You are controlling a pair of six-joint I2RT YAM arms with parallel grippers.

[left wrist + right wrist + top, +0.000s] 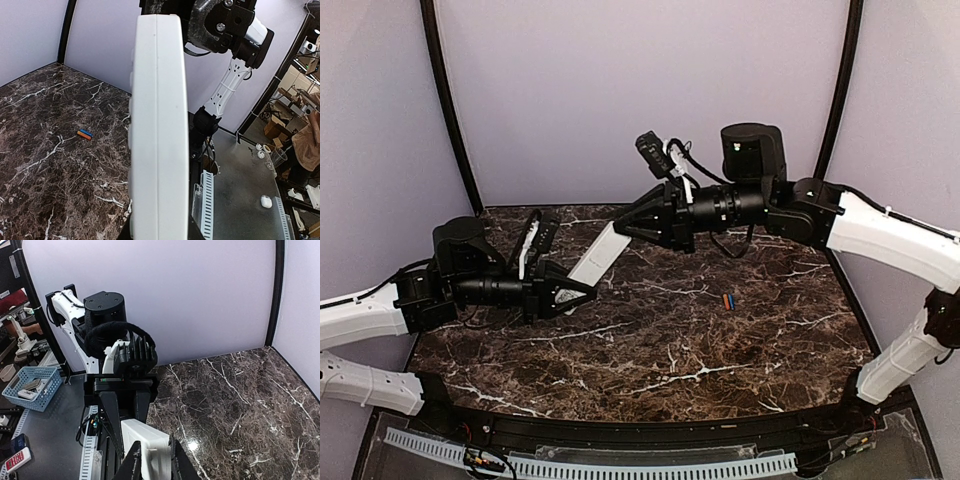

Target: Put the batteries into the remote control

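The remote control (599, 254) is a slim white bar held in the air above the marble table (660, 350), slanting between both arms. My left gripper (582, 291) is shut on its lower end, and in the left wrist view the remote control (159, 125) fills the middle, edge-on. My right gripper (627, 229) is shut on the upper end; its two black fingers (132, 466) hug the remote control (148, 445) on both sides. The batteries (728, 299), one orange-red and one blue, lie side by side on the table to the right, apart from both grippers, and the batteries (85, 134) also show in the left wrist view.
Lilac walls with black corner posts (448, 110) close in the table at the back and sides. A white slotted cable rail (600, 466) runs along the near edge. Off the table, a blue basket (30, 385) sits on a grey bench.
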